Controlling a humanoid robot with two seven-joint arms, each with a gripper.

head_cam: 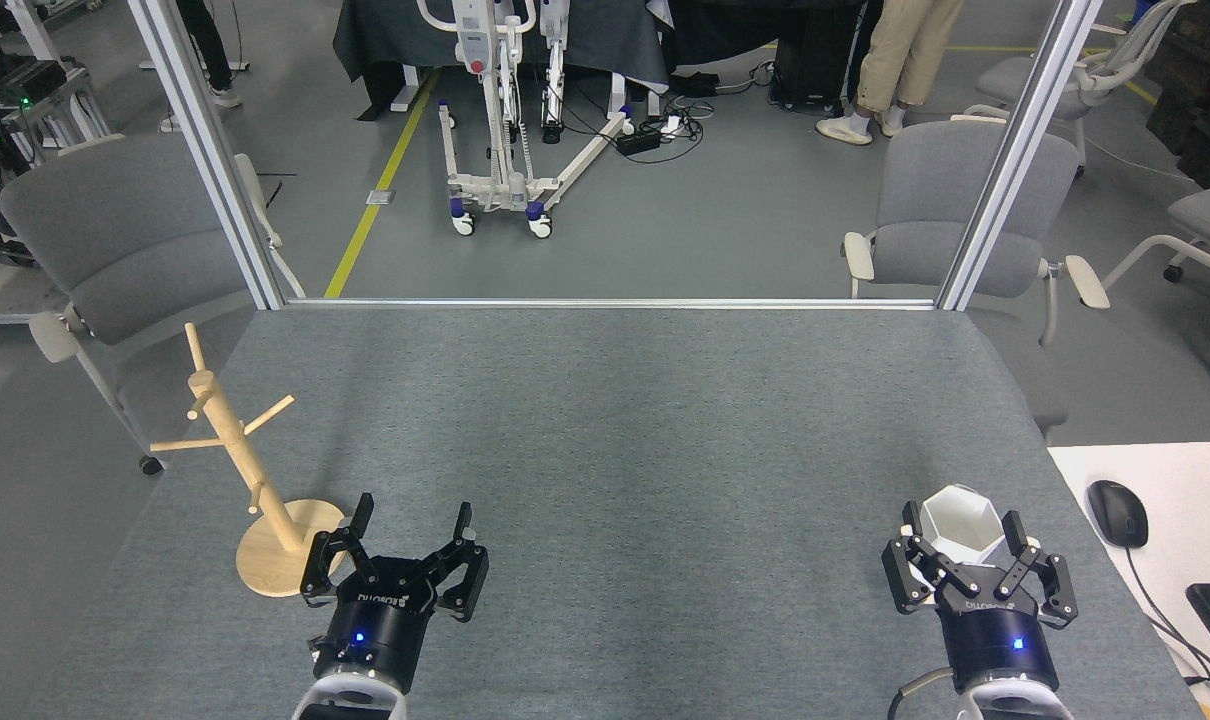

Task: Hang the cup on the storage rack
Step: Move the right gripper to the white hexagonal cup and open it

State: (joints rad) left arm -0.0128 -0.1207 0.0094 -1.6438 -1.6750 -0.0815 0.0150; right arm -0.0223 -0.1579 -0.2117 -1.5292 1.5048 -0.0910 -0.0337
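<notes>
The white faceted cup (pixel 961 535) stands upright on the grey table near its right front corner. My right gripper (pixel 958 524) is open; I cannot tell whether the fingers touch the cup. The wooden storage rack (pixel 242 455) stands at the left front on its round base (pixel 265 570), its post leaning left in this view, with thin pegs sticking out and nothing on them. My left gripper (pixel 413 518) is open and empty, just right of the rack's base.
The grey felt table (pixel 615 430) ends at a metal frame (pixel 615 302) at the back. Grey chairs (pixel 115 250) stand beyond the left and right edges. A white desk with a mouse (pixel 1117 512) and a keyboard adjoins the right side.
</notes>
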